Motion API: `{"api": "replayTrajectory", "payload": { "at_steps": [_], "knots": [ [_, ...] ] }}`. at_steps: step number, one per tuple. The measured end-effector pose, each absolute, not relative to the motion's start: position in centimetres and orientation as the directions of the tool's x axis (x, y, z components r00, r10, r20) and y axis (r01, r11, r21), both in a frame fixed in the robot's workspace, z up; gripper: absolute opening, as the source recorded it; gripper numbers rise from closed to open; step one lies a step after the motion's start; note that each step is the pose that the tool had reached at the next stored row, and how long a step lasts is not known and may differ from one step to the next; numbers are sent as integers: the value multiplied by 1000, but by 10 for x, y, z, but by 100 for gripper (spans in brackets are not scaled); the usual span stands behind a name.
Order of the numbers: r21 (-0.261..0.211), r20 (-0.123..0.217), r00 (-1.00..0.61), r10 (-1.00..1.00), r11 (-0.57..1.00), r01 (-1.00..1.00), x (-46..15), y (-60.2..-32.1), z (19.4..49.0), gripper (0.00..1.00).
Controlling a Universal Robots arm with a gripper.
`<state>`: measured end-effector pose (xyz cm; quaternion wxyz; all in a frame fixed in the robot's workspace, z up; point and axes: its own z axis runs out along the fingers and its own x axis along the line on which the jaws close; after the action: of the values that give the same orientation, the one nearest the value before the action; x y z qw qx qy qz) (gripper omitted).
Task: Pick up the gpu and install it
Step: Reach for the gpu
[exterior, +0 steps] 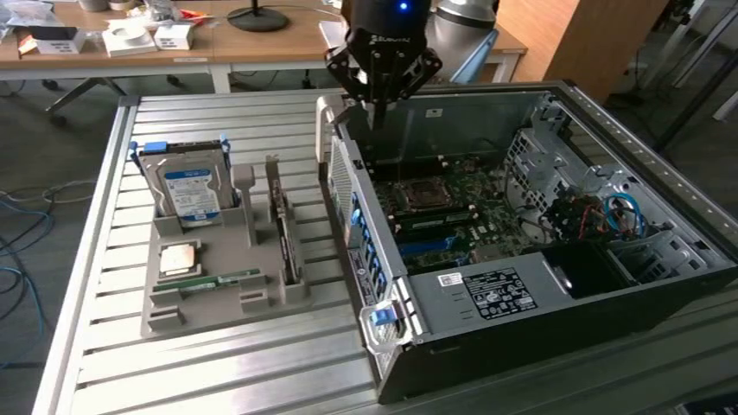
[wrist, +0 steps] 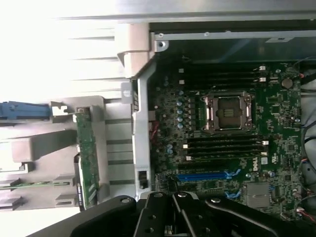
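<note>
my pincer [exterior: 375, 105] hangs pressed together, empty, over the computer case [exterior: 485, 290]; the graphics card [exterior: 283, 232] stands on edge in the holder [exterior: 213, 303] toward the exterior view's left, long axis seemingly along the case wall.

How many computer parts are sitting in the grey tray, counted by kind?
hard drive: 1
gpu: 1
processor chip: 1
memory stick: 1
Total in the grey tray: 4
</note>
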<state>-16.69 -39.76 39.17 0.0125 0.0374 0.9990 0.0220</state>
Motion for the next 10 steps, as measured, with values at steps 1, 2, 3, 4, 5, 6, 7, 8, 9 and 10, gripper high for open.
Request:
{"api": "replayTrajectory", "payload": {
  "at_steps": [1, 2, 3, 4, 5, 6, 7, 8, 9, 10],
  "knots": [
    [45, -23, -997, 75, 996, 74, -170, -397, 392, 11],
    [45, -23, -997, 75, 996, 74, -173, -397, 391, 11],
    [45, -23, -997, 75, 996, 74, -176, -397, 391, 11],
    [44, -23, -997, 75, 996, 74, -179, -397, 391, 11],
    [44, -23, -997, 75, 996, 74, -182, -396, 391, 11],
    [44, -23, -997, 75, 996, 74, -185, -396, 391, 11],
    [44, -23, -997, 75, 996, 74, -188, -396, 390, 11],
    [43, -23, -997, 75, 996, 74, -190, -395, 390, 11],
    [43, -23, -997, 75, 996, 74, -193, -395, 390, 11],
    [42, -24, -997, 75, 996, 74, -196, -394, 390, 11]
  ]
}}
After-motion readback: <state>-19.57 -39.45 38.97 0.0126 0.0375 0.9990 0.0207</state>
